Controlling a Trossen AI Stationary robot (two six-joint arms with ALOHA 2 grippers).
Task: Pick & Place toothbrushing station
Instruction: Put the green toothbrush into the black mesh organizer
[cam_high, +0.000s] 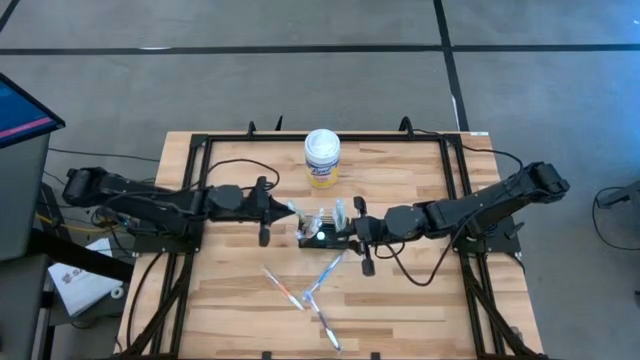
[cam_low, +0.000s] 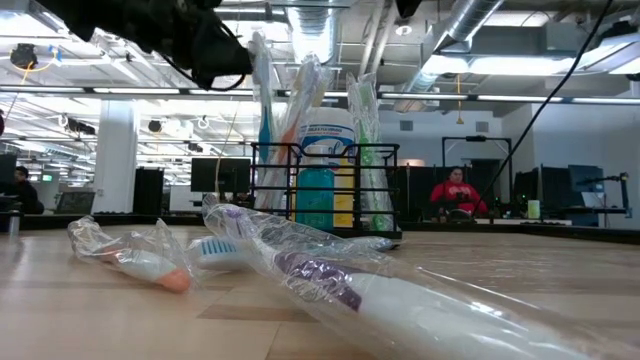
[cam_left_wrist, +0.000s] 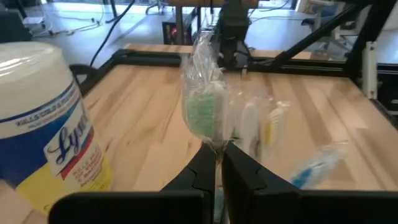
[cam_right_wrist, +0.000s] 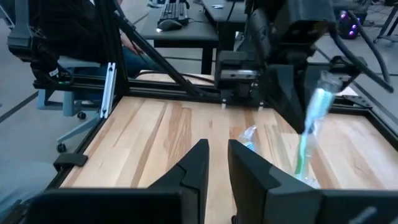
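Note:
The toothbrushing station (cam_high: 318, 238), a low black wire holder (cam_low: 280, 146), stands mid-table with several wrapped toothbrushes upright in it. My left gripper (cam_high: 290, 208) is at its left end, shut on a wrapped green-bristled toothbrush (cam_left_wrist: 205, 112), which also shows in the right wrist view (cam_right_wrist: 308, 134). My right gripper (cam_high: 354, 230) hovers at the holder's right end. Its fingers (cam_right_wrist: 217, 158) stand a narrow gap apart with nothing between them. In the low view my left gripper's fingers show. My left gripper pinches the toothbrush's wrapped neck (cam_left_wrist: 216, 149), just below the head, between its two fingers. The fingers come nearly level from the table's left and lie across the brush. The brush stands upright, head up; whether its lower end rests in the holder I cannot tell.
A white canister with a yellow label (cam_high: 322, 158) stands behind the holder toward the far edge. Three wrapped toothbrushes (cam_high: 283, 284) (cam_high: 325, 275) (cam_high: 328, 328) lie on the wood between the holder and the near edge. A black frame (cam_high: 200, 145) borders the table.

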